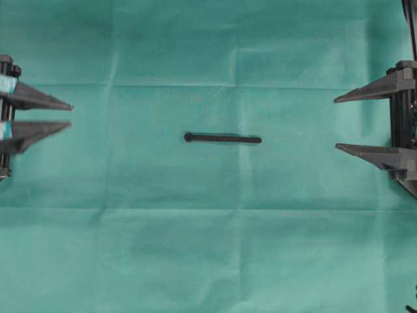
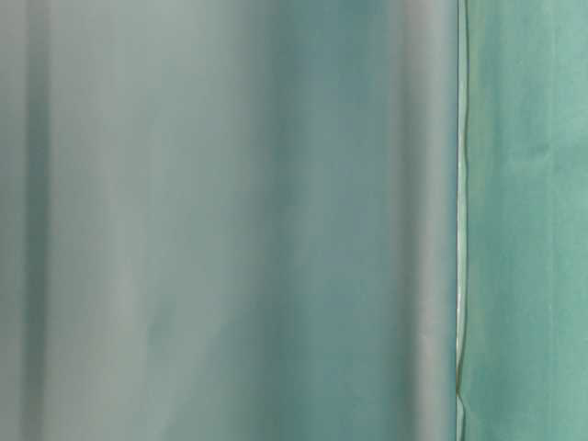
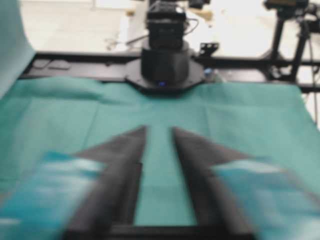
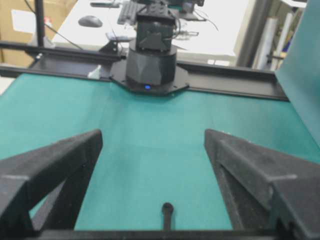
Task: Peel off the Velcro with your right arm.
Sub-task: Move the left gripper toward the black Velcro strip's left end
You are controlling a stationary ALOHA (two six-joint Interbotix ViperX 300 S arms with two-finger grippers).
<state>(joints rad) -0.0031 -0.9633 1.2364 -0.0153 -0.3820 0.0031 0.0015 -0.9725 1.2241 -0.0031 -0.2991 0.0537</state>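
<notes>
The Velcro (image 1: pixel 222 138) is a thin black strip lying flat on the green cloth in the middle of the overhead view, its rounded knob at the left end. The right wrist view shows only its knob end (image 4: pixel 167 212), low between the fingers. My right gripper (image 1: pixel 336 123), with plain black pointed fingers, stands wide open at the right edge, well apart from the strip. At the left edge my left gripper (image 1: pixel 70 114), with teal tape on its fingers, is open by a narrower gap with only cloth between its jaws (image 3: pixel 159 131).
A green cloth (image 1: pixel 208 248) covers the whole table, with fold creases across it. The opposite arm's black base (image 4: pixel 149 62) stands at the far end of each wrist view. The table-level view shows only blurred green cloth (image 2: pixel 230 220).
</notes>
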